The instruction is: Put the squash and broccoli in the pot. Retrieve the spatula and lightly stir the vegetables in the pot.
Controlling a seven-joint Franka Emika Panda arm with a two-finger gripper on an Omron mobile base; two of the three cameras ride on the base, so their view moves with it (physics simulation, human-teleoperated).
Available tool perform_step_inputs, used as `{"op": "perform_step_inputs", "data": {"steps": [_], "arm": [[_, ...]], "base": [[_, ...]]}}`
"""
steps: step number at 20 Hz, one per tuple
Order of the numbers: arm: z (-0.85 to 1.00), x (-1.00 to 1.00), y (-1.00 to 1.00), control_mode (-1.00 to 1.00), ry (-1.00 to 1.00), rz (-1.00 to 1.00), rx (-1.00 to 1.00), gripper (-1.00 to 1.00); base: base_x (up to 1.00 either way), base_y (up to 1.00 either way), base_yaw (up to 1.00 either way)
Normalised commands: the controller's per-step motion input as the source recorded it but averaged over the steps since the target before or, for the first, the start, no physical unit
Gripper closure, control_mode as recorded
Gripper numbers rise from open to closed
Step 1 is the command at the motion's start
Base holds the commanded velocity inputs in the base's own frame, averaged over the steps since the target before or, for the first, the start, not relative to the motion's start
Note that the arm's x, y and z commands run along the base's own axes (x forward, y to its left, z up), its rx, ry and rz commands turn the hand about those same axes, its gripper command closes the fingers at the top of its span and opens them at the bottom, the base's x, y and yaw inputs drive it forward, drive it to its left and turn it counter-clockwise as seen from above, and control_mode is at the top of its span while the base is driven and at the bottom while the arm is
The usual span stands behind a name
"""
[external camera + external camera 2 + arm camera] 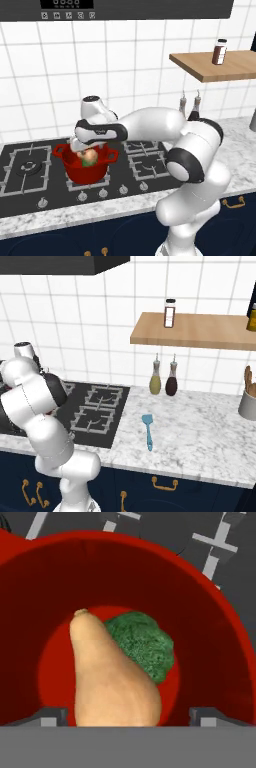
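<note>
**Squash and broccoli both in the pot**

You see the squash (112, 677) and broccoli (142, 644) touching on the pot (210, 637) floor, mid-frame. Your gripper (127, 716) hovers above, jaws apart. The spatula (148, 431) lies on the marble counter (200, 426), centre of the right base view.

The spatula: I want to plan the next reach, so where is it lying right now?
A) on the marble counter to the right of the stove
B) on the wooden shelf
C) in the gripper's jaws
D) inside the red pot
A: the light-blue spatula lies flat on the marble counter right of the stove, in front of the two bottles, while the pot holds the squash and broccoli.
</note>
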Motion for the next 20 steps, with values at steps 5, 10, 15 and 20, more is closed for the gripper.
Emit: {"op": "perform_step_inputs", "data": {"steps": [5,10,15,20], "arm": [[0.62,-0.39,-0.08,-1.0,-0.02,-0.03,0.07,-1.0],[0.6,-0.45,-0.87,-1.0,0.01,-0.26,0.22,-1.0],[0.41,-0.03,-1.0,-1.0,0.17,-0.58,0.34,-1.0],[0.16,-0.1,-1.0,-1.0,0.27,-0.64,0.37,-1.0]], "base": [[0.0,0.0,0.0],[0.0,0.0,0.0],[0.0,0.0,0.0],[0.0,0.0,0.0]]}}
